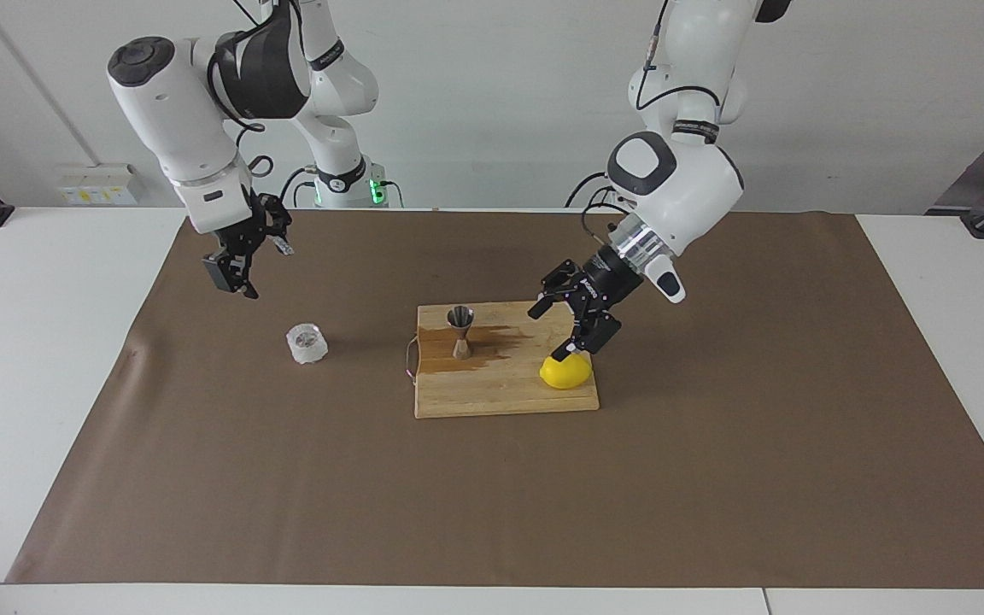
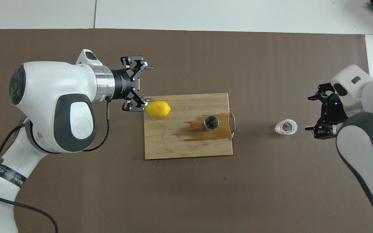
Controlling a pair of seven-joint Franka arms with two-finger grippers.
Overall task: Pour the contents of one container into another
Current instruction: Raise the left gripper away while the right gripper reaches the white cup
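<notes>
1. I see the glass cup (image 1: pixel 307 343), clear, squat, ribbed, on the brown mat (image 1: pixel 714 444).
2. Steel jigger (image 1: pixel 460 331), hourglass-shaped, upright on the wet cutting board (image 1: pixel 500 393).
3. Left gripper (image 1: pixel 562 329) spread over the lemon (image 1: pixel 565 372); right gripper (image 1: pixel 246 252) spread, near the cup.

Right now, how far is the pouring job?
Done, it seems: the jigger stands on the wet-stained board, the glass cup on the mat. In hand: nothing; left gripper above the lemon, right gripper raised near the cup, both open. Left: nothing visible.

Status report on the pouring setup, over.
Both grippers open, empty: left gripper above lemon, right gripper above brown mat. Glass cup, jigger standing untouched. Nothing blocking.
</notes>
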